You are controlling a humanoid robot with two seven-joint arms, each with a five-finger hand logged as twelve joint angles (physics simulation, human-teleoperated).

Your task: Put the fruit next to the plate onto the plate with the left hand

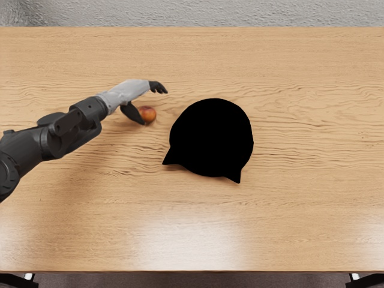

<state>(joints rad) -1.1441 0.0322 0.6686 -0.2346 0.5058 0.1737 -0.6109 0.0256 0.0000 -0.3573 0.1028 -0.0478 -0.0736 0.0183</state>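
Table (pixel 288 216): a light wooden top with wavy grain that fills nearly the whole view; a soft glare lies on the near part.

Plate (pixel 210 138): a flat, solid black shape a little right of the table's middle, round along the top with two small points jutting from its lower edge. Nothing lies on it.

Fruit (pixel 148 113): a small, round, orange-red piece resting on the wood just left of the plate, with a narrow strip of bare table between the two. It is not on the plate.

Left arm (pixel 57 129): comes in from the left edge, dark grey and jointed, and slants up and to the right toward the fruit.

Left hand (pixel 135 99): pale grey at the back, with dark fingers. It hovers at the fruit's upper left side, its palm turned toward the fruit.

Fingers (pixel 158 88): stretched out to the right, passing above and behind the fruit, not curled around it.

Thumb (pixel 132 113): points down toward the table on the fruit's left side, right against it; at this size it may be touching, but I cannot say for sure.

Grasp: the hand is spread wide and has no hold on anything; the fruit sits in the gap between thumb and fingers.

Background (pixel 192 12): a grey, speckled strip beyond the table's far edge.
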